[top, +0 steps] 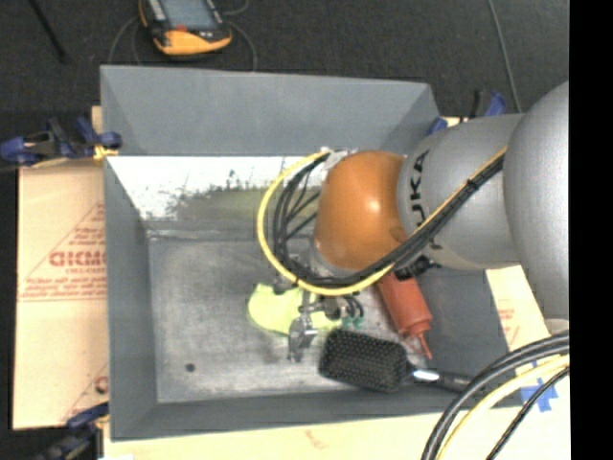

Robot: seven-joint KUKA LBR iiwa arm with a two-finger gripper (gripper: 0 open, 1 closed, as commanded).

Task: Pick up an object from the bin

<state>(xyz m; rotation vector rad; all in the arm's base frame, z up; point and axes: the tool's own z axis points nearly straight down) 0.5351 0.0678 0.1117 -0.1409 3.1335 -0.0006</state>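
Got the gripper (302,338) tucked under the orange wrist cover (359,209), down low over the bin (129,295) floor, a bit toward 6 o'clock from the floor's middle. Can't make out spread apart versus pinched together, with the cables (271,204) and metal crowding that spot, so not guessing. No seeing anything clamped in it either. Nearest to it: a soft-looking yellow-green lump (266,310), just off at 10 o'clock, touching or very nearly. Hard to call a long axis on that lump, roughly 9-to-3 if anything, with no obvious pointy end and one side tucked behind the gripper. Close by at 4 o'clock, a black hairbrush (362,360), lying 10-to-4 with the handle aimed at 4. Out at 2 o'clock, a red bottle-ish thing (407,307), running 11-to-5, narrow tip aimed at 5. Judging purely by closeness, probably the yellow-green lump as the pick, meaning a small nudge toward 10 o'clock and a squeeze across it, 12-to-6.
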